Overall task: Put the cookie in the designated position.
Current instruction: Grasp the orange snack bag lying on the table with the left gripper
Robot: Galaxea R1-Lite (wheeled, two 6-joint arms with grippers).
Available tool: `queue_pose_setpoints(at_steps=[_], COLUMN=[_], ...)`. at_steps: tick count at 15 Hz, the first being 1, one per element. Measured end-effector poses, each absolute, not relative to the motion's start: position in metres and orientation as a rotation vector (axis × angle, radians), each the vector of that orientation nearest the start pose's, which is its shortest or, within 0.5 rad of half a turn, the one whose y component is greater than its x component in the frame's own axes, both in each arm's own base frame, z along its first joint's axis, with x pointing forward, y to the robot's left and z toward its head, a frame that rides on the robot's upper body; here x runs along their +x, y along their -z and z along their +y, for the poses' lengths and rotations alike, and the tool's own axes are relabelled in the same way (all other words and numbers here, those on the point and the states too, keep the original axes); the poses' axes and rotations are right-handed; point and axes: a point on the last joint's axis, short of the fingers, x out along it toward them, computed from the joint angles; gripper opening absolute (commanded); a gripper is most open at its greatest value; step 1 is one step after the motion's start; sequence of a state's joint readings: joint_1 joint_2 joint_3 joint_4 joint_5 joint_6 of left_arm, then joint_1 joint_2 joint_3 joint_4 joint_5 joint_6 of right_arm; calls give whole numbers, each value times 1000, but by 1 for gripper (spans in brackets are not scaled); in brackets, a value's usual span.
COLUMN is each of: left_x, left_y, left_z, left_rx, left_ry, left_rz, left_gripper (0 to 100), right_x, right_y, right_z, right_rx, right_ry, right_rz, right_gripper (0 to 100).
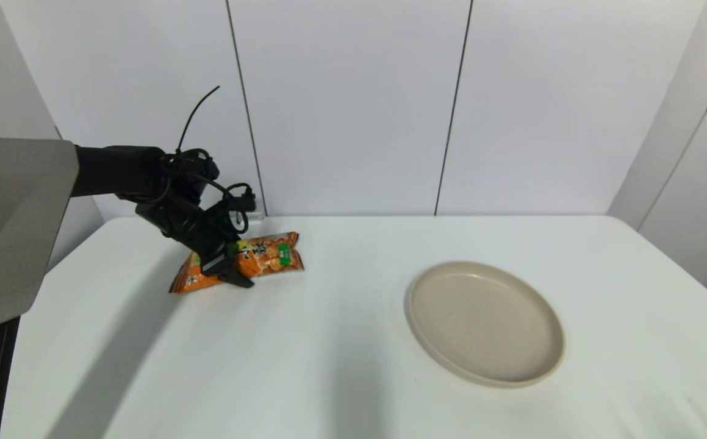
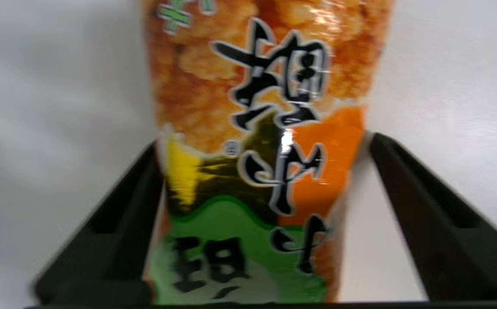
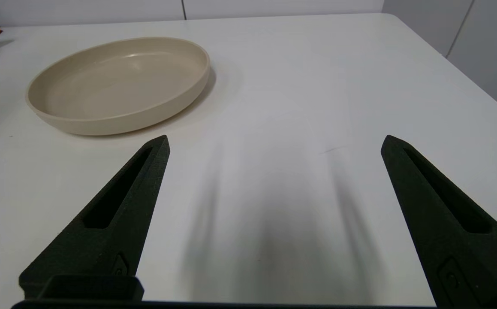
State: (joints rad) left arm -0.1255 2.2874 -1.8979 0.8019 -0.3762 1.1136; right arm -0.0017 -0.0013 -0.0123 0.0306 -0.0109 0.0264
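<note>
- Left gripper (image 2: pixel 261 146) straddles the cookie (image 2: pixel 248 141), fingers wide, nothing clamped.
- We expect crinkly foil could slip on closing.
- Plate (image 1: pixel 484 323) well apart.

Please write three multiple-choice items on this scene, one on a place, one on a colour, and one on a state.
1. Where is the cookie?
A. On the plate
B. On the table, to the left of the plate
C. Lifted above the plate

2. What colour is the plate?
A. Beige
B. Blue
C. Black

3. How is the left gripper?
A. Parked away from the cookie
B. Shut on nothing
C. Open, a finger on each side of the cookie

Answers:
1 B: the head view shows the packet lying on the table, apart from the plate.
2 A: its rim and inside are beige.
3 C: the left wrist view shows a gap beside one finger.
</note>
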Motion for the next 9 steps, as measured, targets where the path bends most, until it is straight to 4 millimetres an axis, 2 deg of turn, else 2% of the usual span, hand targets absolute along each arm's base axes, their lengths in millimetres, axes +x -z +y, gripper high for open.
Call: queue_pose_setpoints(at_steps=[5, 9], left_x=[418, 415], left_y=[-131, -137], left_z=[-66, -69], left_rx=[770, 734], left_ry=[1036, 1014], left_rz=[845, 856], left_gripper=[0, 0], right_x=[-24, -24], right_y=[-76, -76], right_z=[0, 0], right_rx=[25, 27], right_ry=[12, 13], right_rz=[16, 16], right_gripper=[100, 100])
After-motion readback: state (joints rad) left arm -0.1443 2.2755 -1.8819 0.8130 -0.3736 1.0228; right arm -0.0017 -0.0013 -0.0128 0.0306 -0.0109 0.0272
